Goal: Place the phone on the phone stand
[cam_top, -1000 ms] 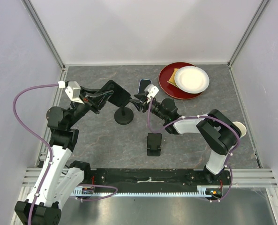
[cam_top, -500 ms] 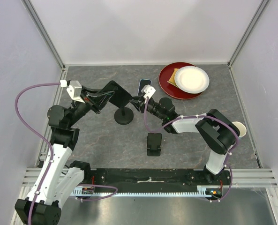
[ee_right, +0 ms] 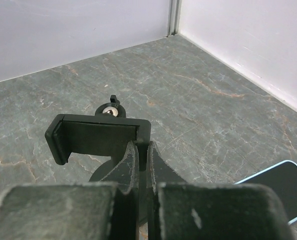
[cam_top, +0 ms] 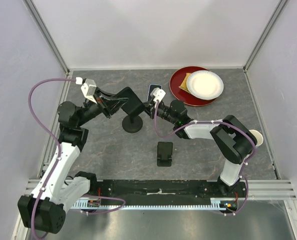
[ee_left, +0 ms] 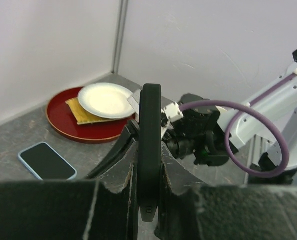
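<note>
The phone [cam_top: 155,91], dark screen in a pale blue case, lies flat on the table behind the stand; it also shows as the phone [ee_left: 47,161] and the phone [ee_right: 281,192]. The black phone stand [cam_top: 133,123] has a round base and a raised cradle [ee_right: 95,136]. My left gripper [cam_top: 124,101] is shut on the cradle's left edge [ee_left: 149,125], the left gripper [ee_left: 148,152] pinching it on both sides. My right gripper [cam_top: 149,106] is shut on the cradle's right end, the right gripper [ee_right: 143,146] clamped on its thin side lip.
A red tray [cam_top: 178,92] at the back right carries a white plate [cam_top: 205,84] and a yellow slab [cam_top: 184,81]. A small black holder [cam_top: 165,153] stands near the front middle. A white cup [cam_top: 257,136] sits by the right arm. Walls close off three sides.
My right gripper has stayed at the cradle and shut on its right end. The left arm shifted down and right, still gripping the cradle.
</note>
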You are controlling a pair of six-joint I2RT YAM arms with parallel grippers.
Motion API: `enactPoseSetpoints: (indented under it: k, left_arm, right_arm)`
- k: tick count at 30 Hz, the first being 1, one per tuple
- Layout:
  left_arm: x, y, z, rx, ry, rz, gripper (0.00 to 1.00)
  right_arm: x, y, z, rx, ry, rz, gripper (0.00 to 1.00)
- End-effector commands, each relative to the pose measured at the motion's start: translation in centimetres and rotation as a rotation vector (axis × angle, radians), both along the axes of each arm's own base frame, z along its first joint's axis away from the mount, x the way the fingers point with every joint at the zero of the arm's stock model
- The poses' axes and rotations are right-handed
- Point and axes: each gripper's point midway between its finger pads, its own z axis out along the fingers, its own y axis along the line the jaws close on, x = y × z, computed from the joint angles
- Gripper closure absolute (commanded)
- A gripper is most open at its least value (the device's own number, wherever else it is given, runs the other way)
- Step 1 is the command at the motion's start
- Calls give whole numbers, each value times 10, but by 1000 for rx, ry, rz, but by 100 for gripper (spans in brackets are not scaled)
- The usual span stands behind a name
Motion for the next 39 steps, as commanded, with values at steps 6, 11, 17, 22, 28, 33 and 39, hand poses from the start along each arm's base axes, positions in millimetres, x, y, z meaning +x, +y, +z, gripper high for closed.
enactPoseSetpoints:
  k: [6,11,17,22,28,33,39]
  left_arm:
    - [-25,-20,21,8,-86,-241,98]
    - [-27,-25,15,-2,-103,-292,98]
    - [-36,-47,-13,92,-211,-431,98]
    - [-25,-64,-38,189,-231,-532,98]
    - [-3,-73,-51,196,-190,-573,98]
    - [20,-81,-64,233,-198,-527,98]
    - [42,-90,-64,296,-233,-551,98]
  right_arm:
    - [-11,9,4,-42,101,277,100]
    - [-8,7,3,-39,125,304,100]
    - [-8,5,2,-29,155,354,100]
    - [-6,5,-2,-34,168,375,100]
    - [-7,4,-6,-29,187,403,100]
    - [-6,6,-6,-22,194,414,100]
    - [-3,5,-12,-47,200,399,100]
